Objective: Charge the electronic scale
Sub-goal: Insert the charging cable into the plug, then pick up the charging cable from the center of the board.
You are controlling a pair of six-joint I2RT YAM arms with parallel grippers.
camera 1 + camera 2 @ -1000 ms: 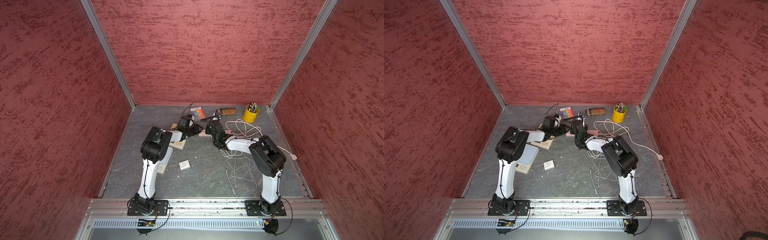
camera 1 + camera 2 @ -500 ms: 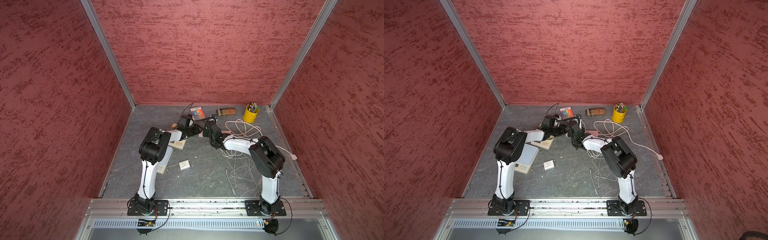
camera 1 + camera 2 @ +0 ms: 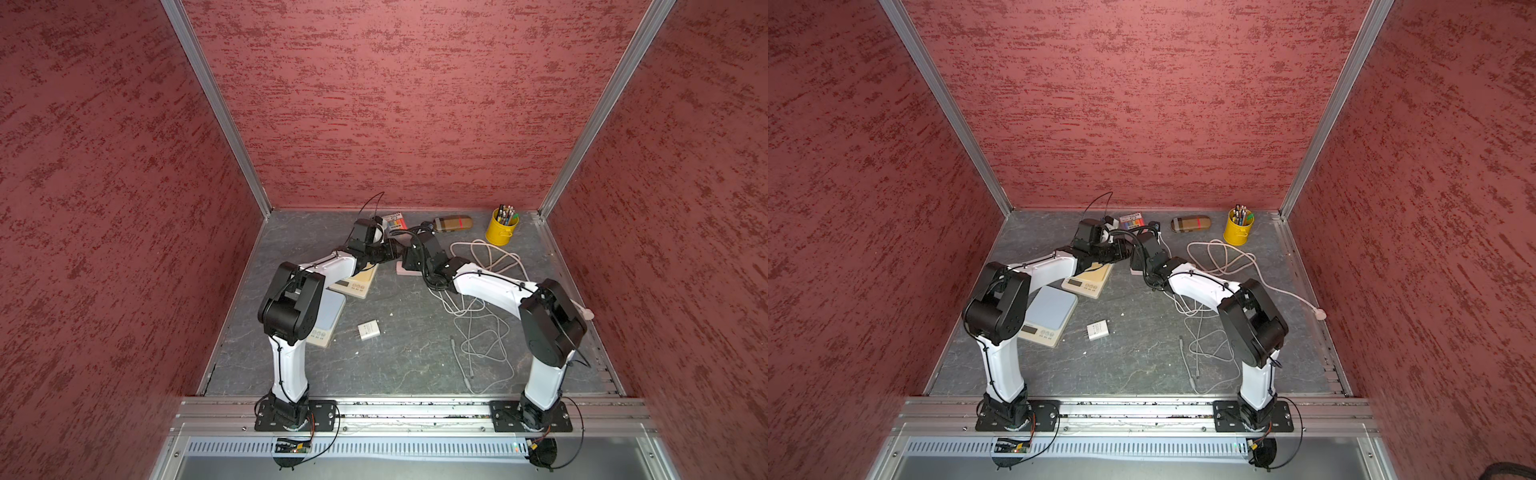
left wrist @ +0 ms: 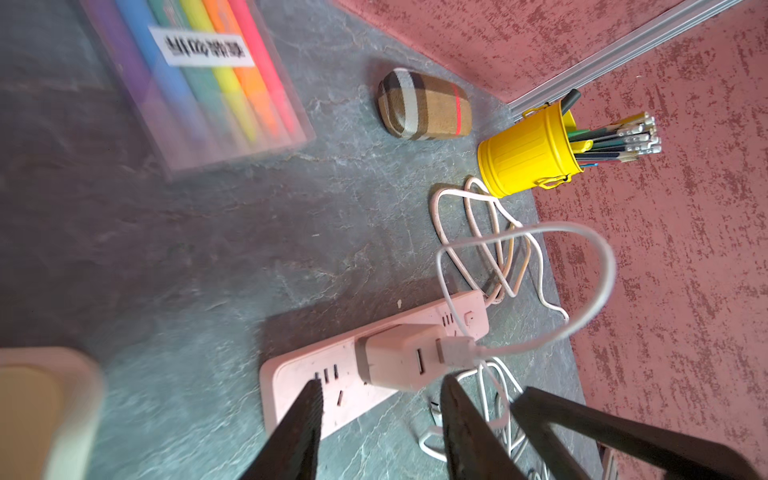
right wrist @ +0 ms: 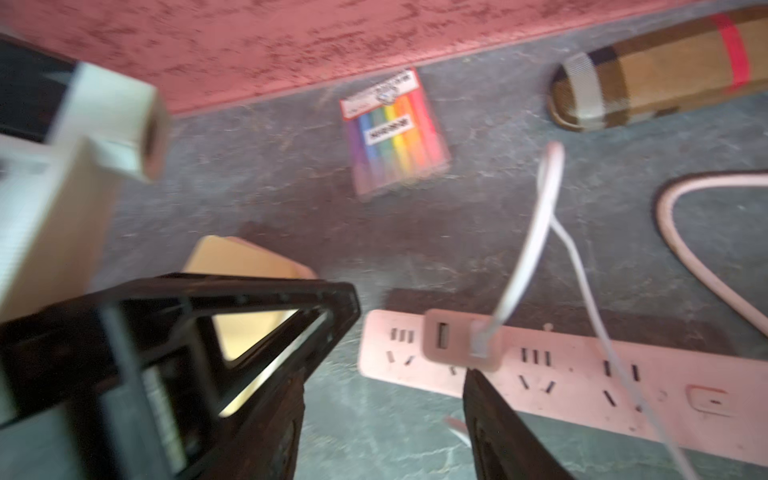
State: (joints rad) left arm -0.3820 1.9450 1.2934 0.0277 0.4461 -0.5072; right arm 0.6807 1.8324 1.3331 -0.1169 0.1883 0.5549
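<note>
A beige-topped electronic scale (image 3: 354,284) lies under my left forearm; its corner shows in the left wrist view (image 4: 37,411) and in the right wrist view (image 5: 245,266). A pink power strip (image 4: 316,374) (image 5: 582,374) lies beside it, with a white charger (image 4: 399,357) (image 5: 461,345) plugged in. A thin white cable (image 4: 582,232) (image 5: 536,232) runs out of the charger. My left gripper (image 4: 380,395) hangs open over the strip's end, holding nothing. My right gripper (image 5: 382,386) is open just in front of the charger, also holding nothing. Both grippers nearly meet over the strip (image 3: 405,269).
A second scale with a blue-grey top (image 3: 330,316) lies near my left elbow. A loose white plug adapter (image 3: 368,331) sits mid-table. Tangled white cables (image 3: 478,332) spread by my right arm. A marker pack (image 4: 199,83), a plaid case (image 4: 424,106) and a yellow pencil cup (image 4: 528,158) line the back wall.
My right gripper has gone from shut to open and shifted left along the strip. My left gripper has opened a little wider.
</note>
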